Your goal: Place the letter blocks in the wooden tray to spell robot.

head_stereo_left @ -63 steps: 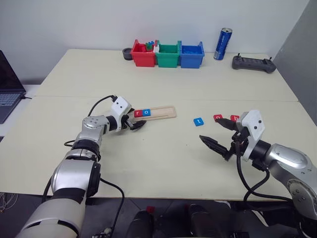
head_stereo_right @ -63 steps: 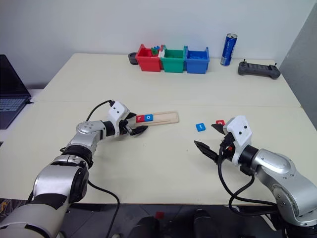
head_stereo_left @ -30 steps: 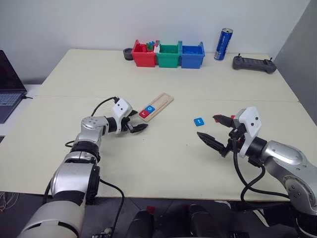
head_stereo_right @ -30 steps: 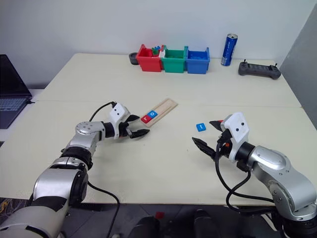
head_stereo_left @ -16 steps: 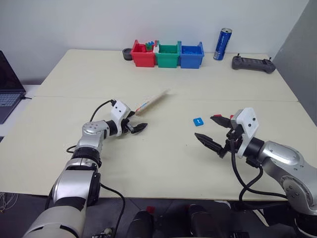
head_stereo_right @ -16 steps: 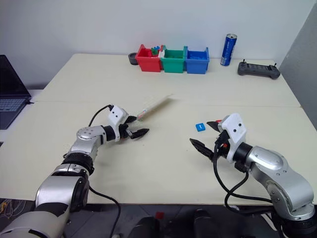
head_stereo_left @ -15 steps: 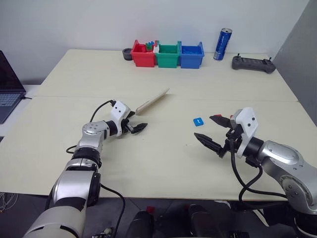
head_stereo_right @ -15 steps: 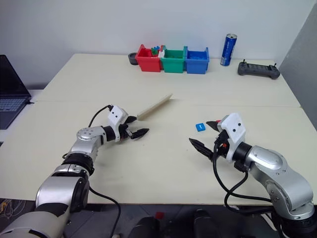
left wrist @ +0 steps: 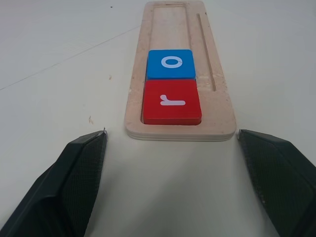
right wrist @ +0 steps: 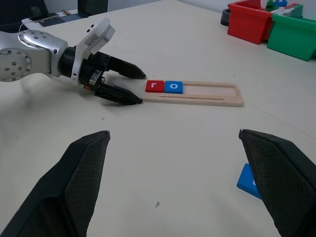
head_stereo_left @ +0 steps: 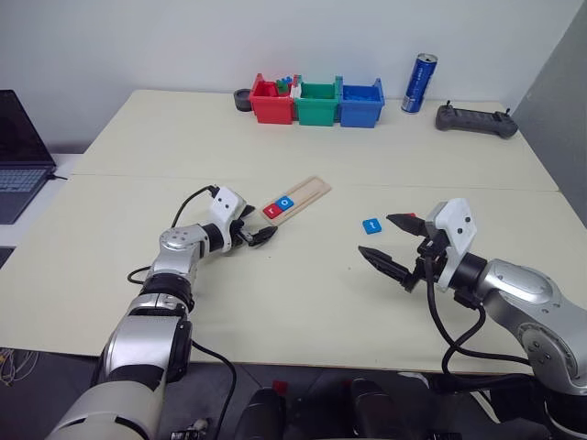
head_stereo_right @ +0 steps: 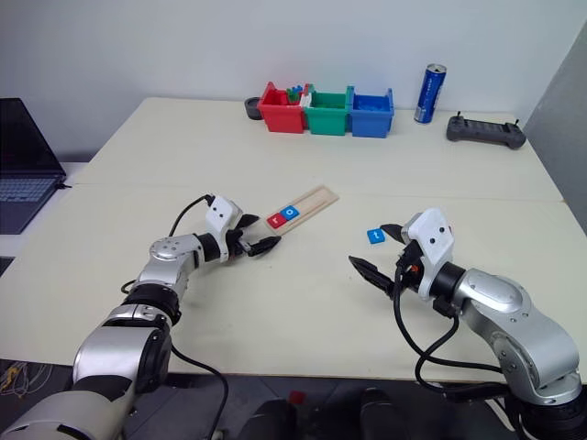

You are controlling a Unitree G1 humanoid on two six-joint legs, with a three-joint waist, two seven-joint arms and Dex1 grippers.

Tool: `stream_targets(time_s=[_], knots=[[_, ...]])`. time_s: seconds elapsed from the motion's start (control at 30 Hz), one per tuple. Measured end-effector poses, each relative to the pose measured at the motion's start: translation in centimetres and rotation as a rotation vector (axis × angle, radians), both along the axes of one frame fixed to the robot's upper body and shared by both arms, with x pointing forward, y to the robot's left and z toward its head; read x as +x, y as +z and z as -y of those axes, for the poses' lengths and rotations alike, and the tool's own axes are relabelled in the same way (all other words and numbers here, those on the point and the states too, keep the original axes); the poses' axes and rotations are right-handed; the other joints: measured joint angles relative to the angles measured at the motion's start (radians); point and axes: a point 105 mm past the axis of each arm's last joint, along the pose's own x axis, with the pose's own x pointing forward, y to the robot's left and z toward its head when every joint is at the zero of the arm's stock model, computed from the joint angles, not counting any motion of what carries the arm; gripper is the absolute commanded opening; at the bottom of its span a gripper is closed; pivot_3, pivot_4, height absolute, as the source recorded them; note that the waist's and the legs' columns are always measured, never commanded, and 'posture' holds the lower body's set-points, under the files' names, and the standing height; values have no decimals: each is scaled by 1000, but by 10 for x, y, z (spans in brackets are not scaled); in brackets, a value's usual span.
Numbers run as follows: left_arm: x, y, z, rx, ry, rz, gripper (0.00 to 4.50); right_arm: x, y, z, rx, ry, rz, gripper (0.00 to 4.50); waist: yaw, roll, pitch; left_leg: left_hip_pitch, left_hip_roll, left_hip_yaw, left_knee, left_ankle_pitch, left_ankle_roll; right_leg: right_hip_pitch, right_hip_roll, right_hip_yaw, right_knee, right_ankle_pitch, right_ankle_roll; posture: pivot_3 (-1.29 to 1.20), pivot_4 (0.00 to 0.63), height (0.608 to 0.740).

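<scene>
The wooden tray (head_stereo_left: 295,195) lies flat and slanted on the table, with a red r block (head_stereo_left: 273,210) and a blue o block (head_stereo_left: 287,201) side by side at its near end. My left gripper (head_stereo_left: 259,224) is open just short of that end; in the left wrist view its fingers (left wrist: 74,182) flank the tray's end (left wrist: 180,132) without touching it. A blue t block (head_stereo_left: 371,225) lies loose to the right of the tray. My right gripper (head_stereo_left: 391,241) hovers open beside the t block, holding nothing.
At the back of the table stand a red bin (head_stereo_left: 272,101), a green bin (head_stereo_left: 317,101) and a blue bin (head_stereo_left: 360,99), with a blue can (head_stereo_left: 420,82) and a black controller (head_stereo_left: 470,119) to their right. A laptop (head_stereo_left: 18,151) sits at the far left.
Half a second ago the tray was tipped up on its edge by my left gripper, its blocks out of sight. It now lies flat, r and o showing. My right gripper kept still.
</scene>
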Motion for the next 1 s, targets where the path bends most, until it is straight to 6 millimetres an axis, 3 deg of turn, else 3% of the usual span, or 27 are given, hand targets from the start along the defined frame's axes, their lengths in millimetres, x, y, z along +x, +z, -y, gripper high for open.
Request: stream_targets(time_s=[0.6,0.77,1.0], knots=[[15,4,37,36,1,13,4500,1,1,1,-10,-8,9,4462,14,0,0,0,-1,0,0,0,0,1,-1,0,0,0,0,0,150,740],[15,3,40,40,-6,9,3395,2,1,1,-10,-9,9,4500,13,0,0,0,-1,-1,0,0,0,1,-1,0,0,0,0,0,150,740],[15,3,39,41,-4,6,3389,2,1,1,-8,-11,10,4500,12,0,0,0,-1,-1,0,0,0,1,-1,0,0,0,0,0,150,740]])
